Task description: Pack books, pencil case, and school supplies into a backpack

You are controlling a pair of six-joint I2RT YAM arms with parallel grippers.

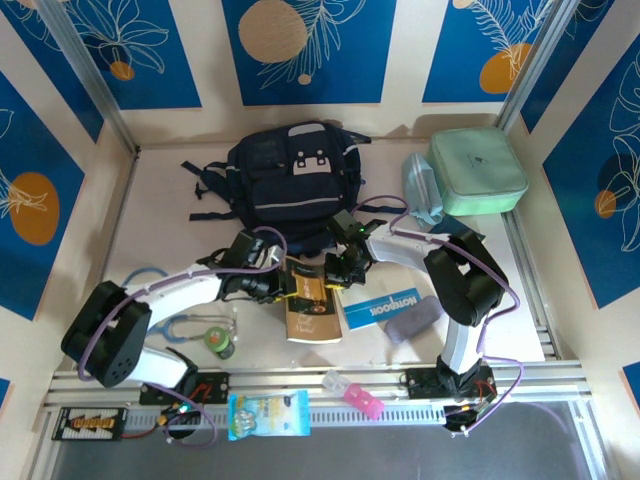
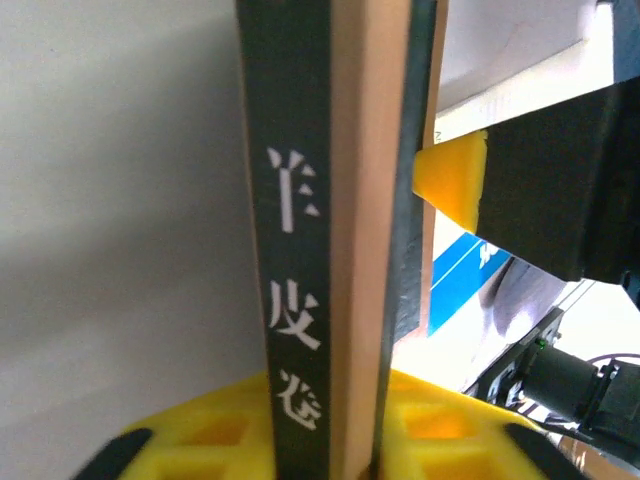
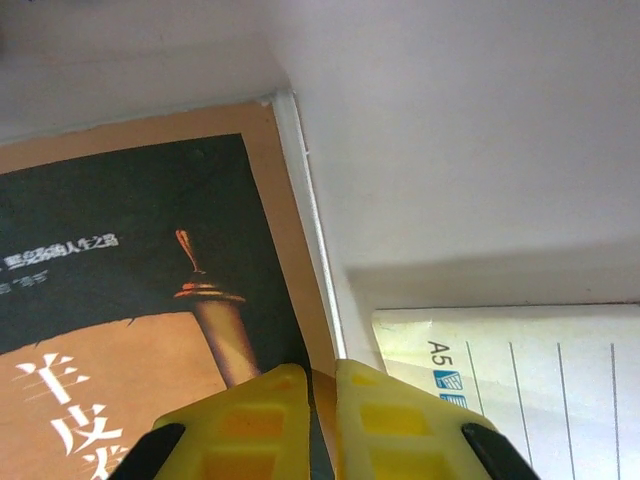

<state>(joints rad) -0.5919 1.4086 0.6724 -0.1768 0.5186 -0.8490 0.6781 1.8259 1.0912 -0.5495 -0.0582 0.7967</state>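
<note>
The brown book (image 1: 313,312) with gold print sits just near of the navy backpack (image 1: 290,170), its far end caught between both arms; whether that end is already off the tabletop (image 1: 160,235) I cannot tell. The left pincer (image 2: 325,425) is clamped on the spine edge, the lettered spine standing between its yellow fingers (image 2: 200,435); the right pincer (image 3: 318,395) is closed on the book's right edge, close to the far corner. The blue-and-white NOTEBOOK book (image 1: 383,305) lies just right of the brown book, near the right pincer.

The step in hand looks like a joint lift of this book toward the backpack. To do it well, I judge that both arms should rise together at one pace, so the thin cover neither bends nor twists between the two grips; both grips should be firm, since each has only a narrow margin and the near end hangs free; the far edge should lead toward the bag; the right arm should clear the NOTEBOOK book as it moves. Whether the backpack's mouth is open cannot be told from above; that needs checking before the book goes in.
</note>
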